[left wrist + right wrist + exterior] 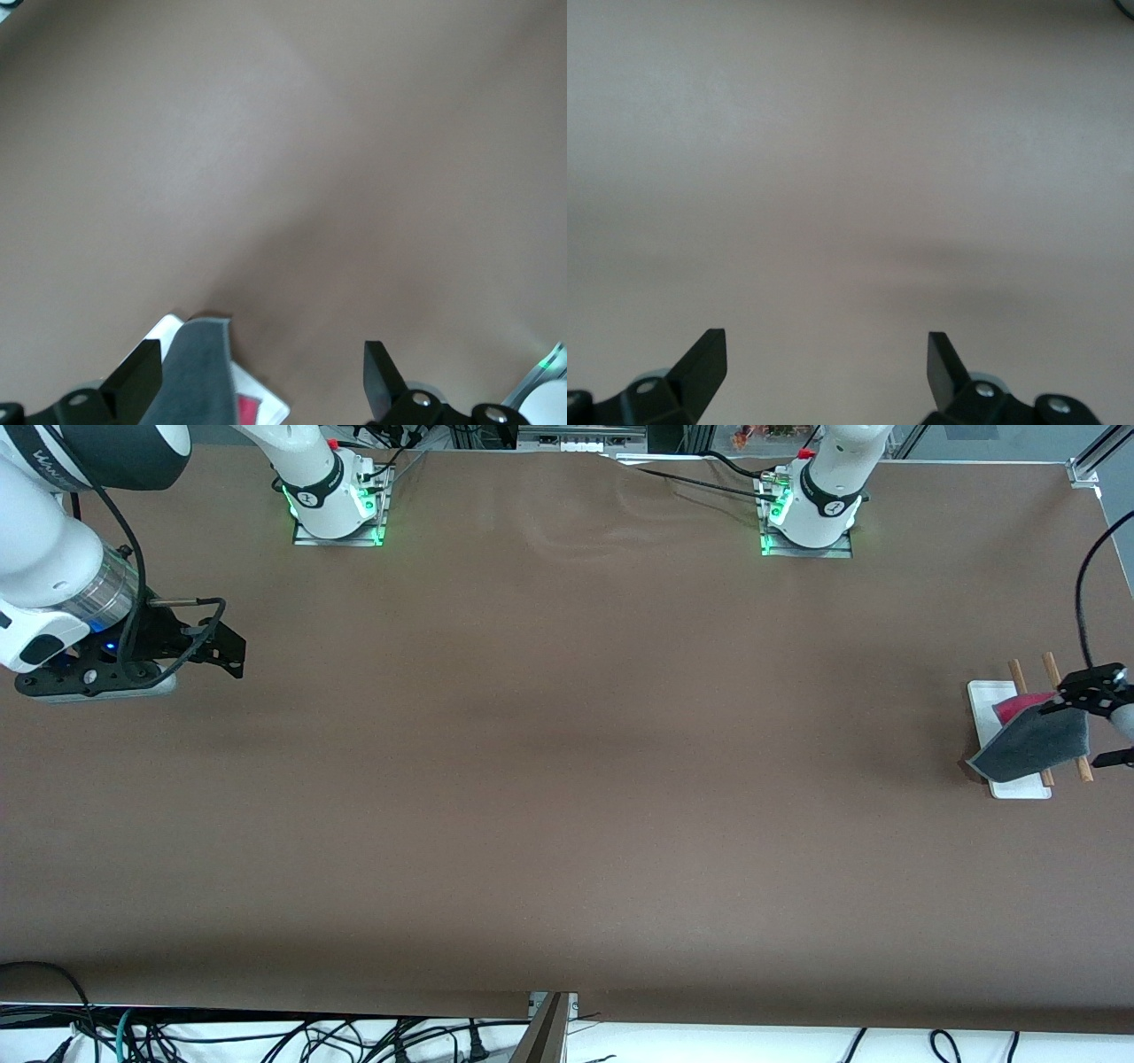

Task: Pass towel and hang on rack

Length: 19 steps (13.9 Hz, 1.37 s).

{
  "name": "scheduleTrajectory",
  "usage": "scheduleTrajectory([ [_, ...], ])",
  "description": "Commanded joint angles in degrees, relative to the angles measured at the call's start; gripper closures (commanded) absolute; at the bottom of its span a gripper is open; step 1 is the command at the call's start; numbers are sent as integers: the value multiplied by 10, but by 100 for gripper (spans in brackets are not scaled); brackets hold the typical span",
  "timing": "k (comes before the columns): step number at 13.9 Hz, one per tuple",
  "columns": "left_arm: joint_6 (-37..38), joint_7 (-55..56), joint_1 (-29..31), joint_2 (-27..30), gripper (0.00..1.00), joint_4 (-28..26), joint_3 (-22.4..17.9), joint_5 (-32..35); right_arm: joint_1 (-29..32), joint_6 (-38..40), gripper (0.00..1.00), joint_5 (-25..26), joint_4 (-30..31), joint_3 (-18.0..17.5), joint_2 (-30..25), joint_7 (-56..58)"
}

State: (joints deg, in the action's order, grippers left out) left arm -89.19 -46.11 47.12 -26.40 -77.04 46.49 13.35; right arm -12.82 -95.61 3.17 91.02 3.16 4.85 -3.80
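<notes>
Towel [1035, 740], soft, light, seemingly draped over the rack [992, 700]; best pinched at an edge. Left gripper [263, 381] above it and right gripper [827, 367] over bare table, both spread apart, empty.

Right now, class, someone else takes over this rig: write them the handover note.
Left gripper: open, over the rack at the left arm's end of the table, holding nothing.
Right gripper: open and empty, waiting at the right arm's end.
Towel: draped over the rack's rods.
Done: the pass and, apparently, the hang.
Left: probably just lift the left arm clear.
</notes>
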Motion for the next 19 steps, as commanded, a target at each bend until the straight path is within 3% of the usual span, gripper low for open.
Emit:
scheduleTrajectory([
  [1,23,78,-52,46,0,-12,-10,-8,2,12,0,0,-6,-3,-2,-6],
  [4,49,187,-114,69,0,-11,-45,-53,2,44,0,-2,-6,-3,-1,-20],
  [6,54,273,-206,105,0,-25,-139,-110,2,45,0,-13,-6,-3,-1,-21],
  [9,55,383,-342,145,0,-48,-265,-139,2,43,0,-15,-7,-2,0,-21],
  [12,40,404,-487,194,0,-92,-411,-142,2,41,0,-15,-7,-2,0,-22],
  [13,15,404,-509,212,0,-113,-441,-141,2,41,0,-15,-7,-2,0,-22],
  [17,-68,471,-514,299,0,-243,-450,-141,2,42,0,-15,-7,-2,0,-21],
  [19,-72,506,-516,303,0,-247,-451,-141,2,41,0,-15,-7,-2,-1,-21],
])
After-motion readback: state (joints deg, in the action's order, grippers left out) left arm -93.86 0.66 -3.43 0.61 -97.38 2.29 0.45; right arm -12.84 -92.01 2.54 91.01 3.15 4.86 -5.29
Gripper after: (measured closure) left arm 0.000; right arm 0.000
